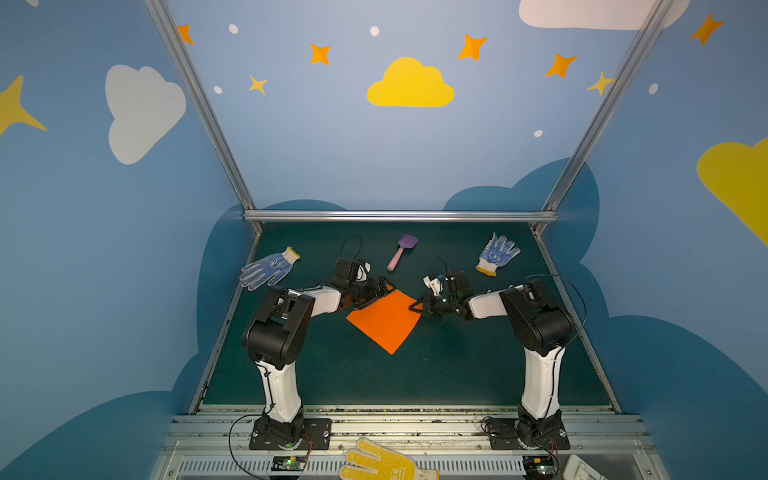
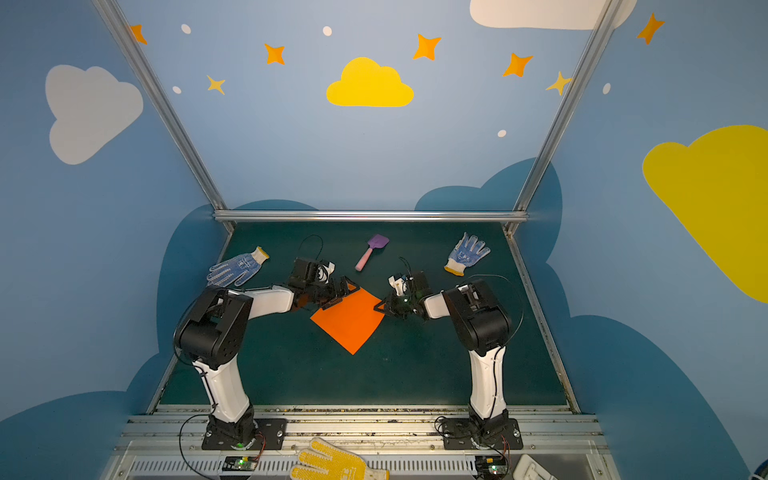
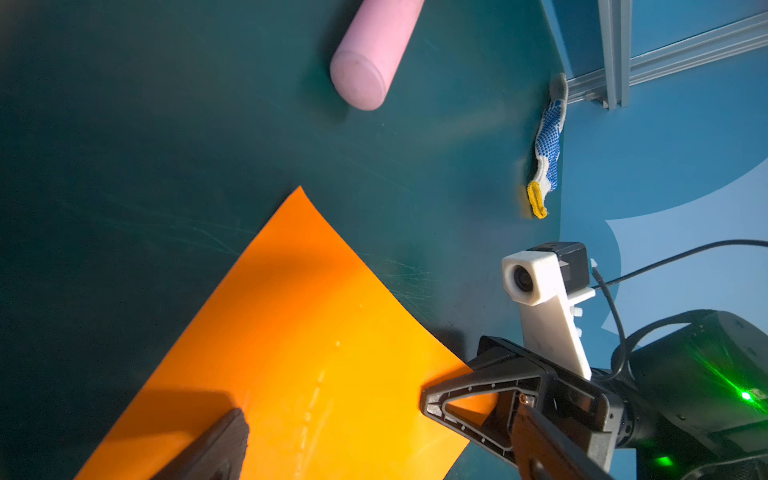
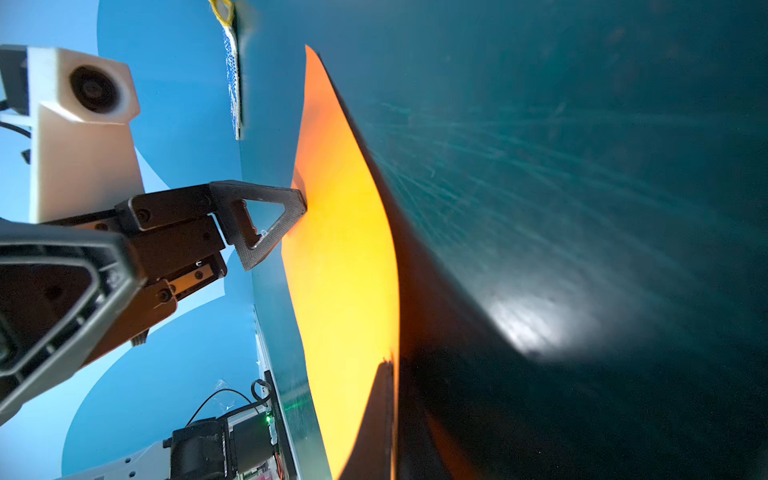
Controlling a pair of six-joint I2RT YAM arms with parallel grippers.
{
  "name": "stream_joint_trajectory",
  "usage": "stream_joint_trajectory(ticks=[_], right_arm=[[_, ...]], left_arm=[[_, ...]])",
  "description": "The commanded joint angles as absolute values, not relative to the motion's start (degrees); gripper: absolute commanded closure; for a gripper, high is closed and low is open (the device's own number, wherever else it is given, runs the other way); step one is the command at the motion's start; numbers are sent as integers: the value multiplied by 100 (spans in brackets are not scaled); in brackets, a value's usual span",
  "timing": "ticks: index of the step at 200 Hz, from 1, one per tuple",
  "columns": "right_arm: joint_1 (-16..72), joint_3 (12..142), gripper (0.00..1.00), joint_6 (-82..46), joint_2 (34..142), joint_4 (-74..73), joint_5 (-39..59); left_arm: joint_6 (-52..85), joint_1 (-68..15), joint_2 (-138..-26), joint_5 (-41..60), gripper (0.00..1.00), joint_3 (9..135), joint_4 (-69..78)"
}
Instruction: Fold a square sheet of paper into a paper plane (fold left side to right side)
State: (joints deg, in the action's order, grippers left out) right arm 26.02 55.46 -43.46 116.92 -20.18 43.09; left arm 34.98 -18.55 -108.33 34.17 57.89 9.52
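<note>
The square sheet of paper (image 1: 386, 322) (image 2: 351, 322) is bright orange and lies unfolded like a diamond on the green mat (image 1: 457, 365). My right gripper (image 1: 417, 307) (image 2: 380, 308) (image 4: 392, 415) is shut on the sheet's right corner, and the paper (image 4: 345, 270) curves up off the mat there. In the left wrist view the right arm's finger (image 3: 457, 403) pinches that corner of the paper (image 3: 291, 332). My left gripper (image 1: 376, 293) (image 2: 343, 293) (image 3: 382, 449) is wide open at the sheet's far left edge, holding nothing. A paper plane is not in view.
A purple-headed spatula with a pink handle (image 1: 401, 251) lies behind the sheet. Blue-dotted gloves lie at the back left (image 1: 268, 268) and back right (image 1: 496, 253). A yellow dotted glove (image 1: 382, 461) rests on the front rail. Metal frame bars (image 1: 399, 215) border the mat.
</note>
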Motion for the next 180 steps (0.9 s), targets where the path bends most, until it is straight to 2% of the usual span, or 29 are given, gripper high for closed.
stream_joint_trajectory(ticks=[1,63,129,180], right_arm=[[2505,5596,100,-4167,11296,-1628,4514],[2244,6110,100,-3335,10081,3,4873],[2019,6979,100,-2834,9045,1521,5190],[2021,7304,100,-3015,8506,1662,5456]], left_arm=[[3431,-1700,-10543,3425,0,6065,335],[3142,-1165,-10105,3858,0,6443,145],[3278,-1073,-10217,4702,0,6211,1385],[3325,-1179,-10324,5438,0,6246,2163]])
